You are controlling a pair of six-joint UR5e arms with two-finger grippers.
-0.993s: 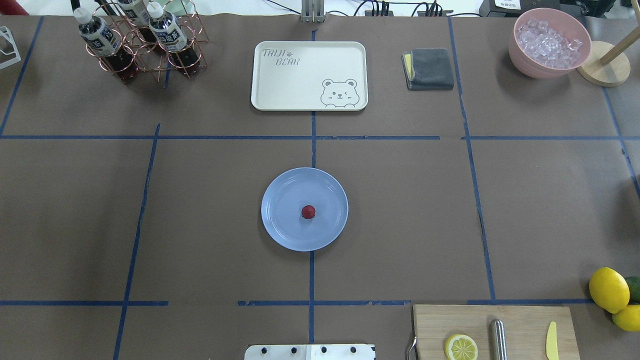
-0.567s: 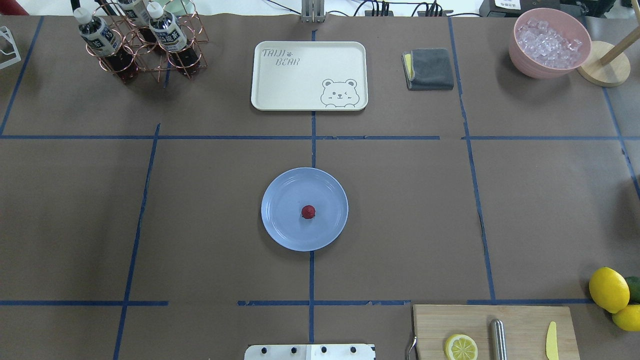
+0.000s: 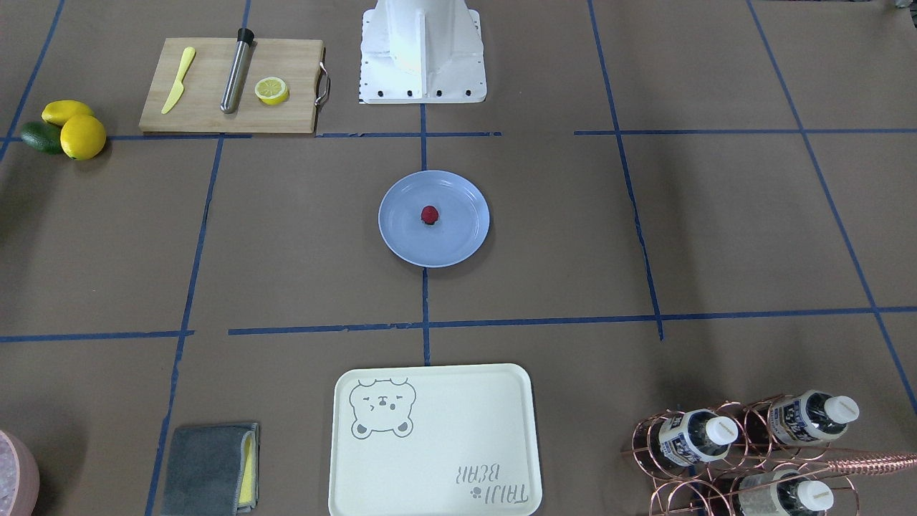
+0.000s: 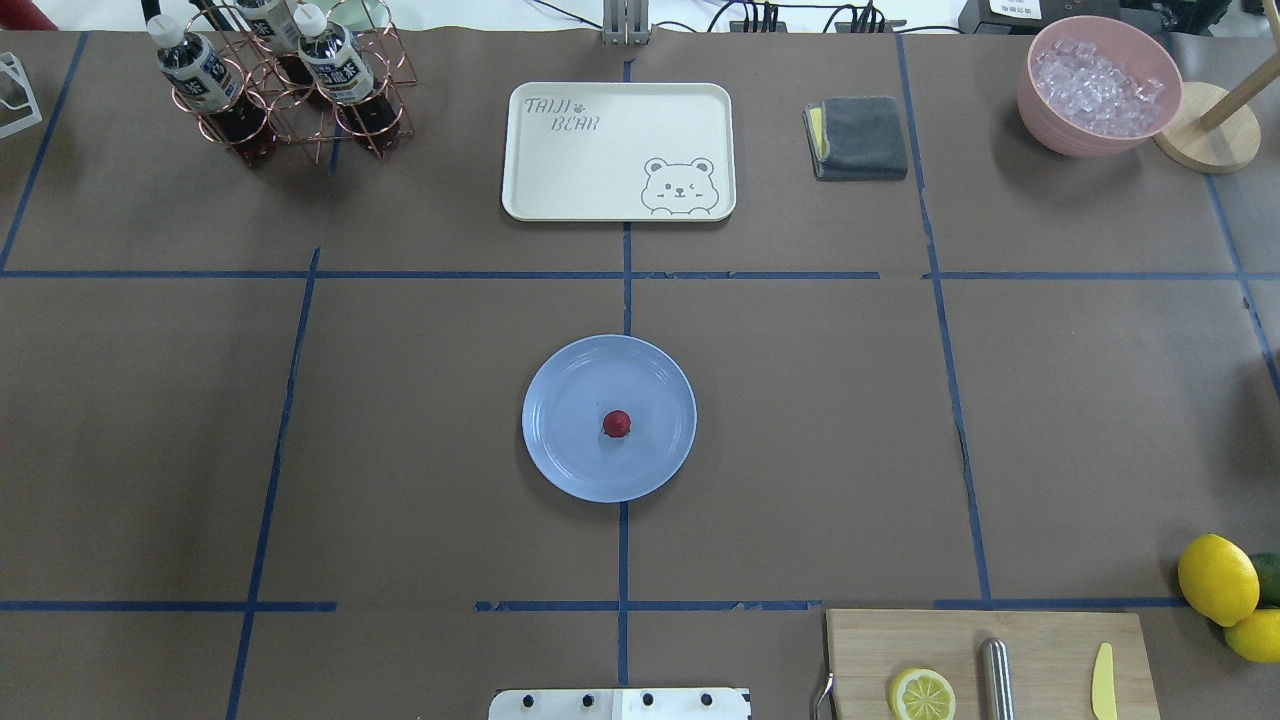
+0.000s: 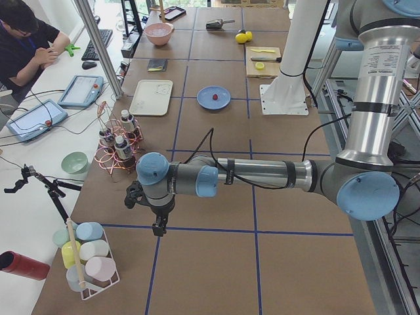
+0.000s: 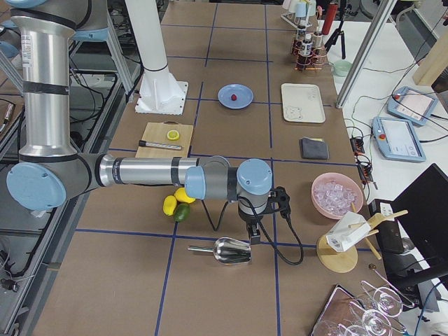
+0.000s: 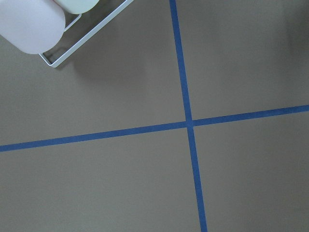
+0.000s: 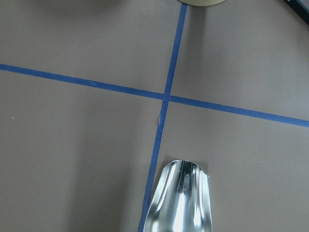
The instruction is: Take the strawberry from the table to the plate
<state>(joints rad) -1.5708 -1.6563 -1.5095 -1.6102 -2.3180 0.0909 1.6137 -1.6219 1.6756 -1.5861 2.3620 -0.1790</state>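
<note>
The small dark-red strawberry [image 4: 617, 424] [image 3: 429, 215] lies near the middle of the light-blue plate [image 4: 570, 450] [image 3: 458, 240], which rests at the centre of the brown table [image 4: 800, 420]. Neither gripper is near it. In the exterior left view, the left gripper [image 5: 157, 228] points down over bare table far out at the left end, next to a rack of pastel cups [image 5: 88, 252]. At the opposite end, the right gripper [image 6: 253, 237] hangs well above the table, near a metal scoop [image 6: 231, 250]. I cannot tell whether either gripper is open or shut.
A cream bear tray [image 4: 618, 150], a grey cloth [image 4: 858, 137], a bottle rack [image 4: 285, 85] and a pink ice bowl [image 4: 1098, 85] line the far side. The cutting board [image 4: 990, 665] with a lemon half, and whole lemons [image 4: 1217, 578], sit front right. A person sits beyond the table's far side [image 5: 26, 46].
</note>
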